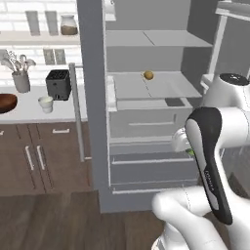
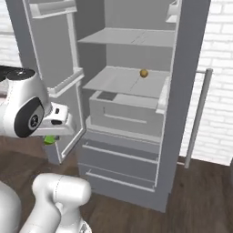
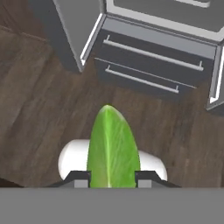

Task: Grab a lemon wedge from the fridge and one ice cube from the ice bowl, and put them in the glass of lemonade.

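Lemon wedge (image 3: 113, 146): lower end hidden between the gripper (image 3: 113, 178) tips. In the right base view just a green sliver under the hand. Ice bowl (image 1: 7, 103) cut off at the left edge. Small round thing (image 1: 148, 75) on the fridge (image 1: 146, 97) shelf too small to identify.

On the worktop (image 1: 34, 113) at the left we see a grey utensil holder (image 1: 21, 80) with spoons near the back edge, and a black toaster (image 1: 58, 84) to its right. Above, on a wall shelf (image 1: 39, 37), stands a jar (image 1: 68, 24) with brown contents. Below the worktop are dark brown cabinets (image 1: 44, 158) with pale handles. A dark wooden floor (image 3: 35, 109) lies underneath, and a white brick wall (image 2: 218, 91) stands at the right.
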{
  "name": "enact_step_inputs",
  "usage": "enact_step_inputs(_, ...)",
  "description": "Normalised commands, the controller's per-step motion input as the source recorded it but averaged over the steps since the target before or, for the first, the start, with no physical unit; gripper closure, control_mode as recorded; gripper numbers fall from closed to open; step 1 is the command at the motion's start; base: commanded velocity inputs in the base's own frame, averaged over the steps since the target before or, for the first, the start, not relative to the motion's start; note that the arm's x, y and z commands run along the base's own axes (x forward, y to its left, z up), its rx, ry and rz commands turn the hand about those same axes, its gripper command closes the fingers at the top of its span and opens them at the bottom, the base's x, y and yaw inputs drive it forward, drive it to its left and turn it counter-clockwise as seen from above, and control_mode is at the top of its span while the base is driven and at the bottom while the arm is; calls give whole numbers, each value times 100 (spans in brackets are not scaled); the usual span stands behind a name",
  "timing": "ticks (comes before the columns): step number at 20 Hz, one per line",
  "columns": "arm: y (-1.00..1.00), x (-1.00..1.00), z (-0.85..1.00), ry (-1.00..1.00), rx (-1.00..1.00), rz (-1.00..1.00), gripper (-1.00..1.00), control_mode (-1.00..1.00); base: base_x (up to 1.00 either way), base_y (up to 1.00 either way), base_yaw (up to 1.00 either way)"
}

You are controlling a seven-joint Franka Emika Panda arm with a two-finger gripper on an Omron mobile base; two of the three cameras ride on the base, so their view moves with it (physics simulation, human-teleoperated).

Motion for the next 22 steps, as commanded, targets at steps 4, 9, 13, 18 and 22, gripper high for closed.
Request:
enact_step_inputs(4, 0, 0, 0, 0, 0, 0, 100, 100, -49, 76, 73)
enact_step_inputs(9, 0, 0, 0, 0, 0, 0, 100, 100, -7, 88, 56)
enact_step_inputs(13, 0, 0, 0, 0, 0, 0, 100, 100, 62, 100, 26)
enact_step_inputs(18, 0, 0, 0, 0, 0, 0, 100, 100, 100, 60, 5)
enact_step_inputs(22, 0, 0, 0, 0, 0, 0, 100, 100, 100, -19, 33)
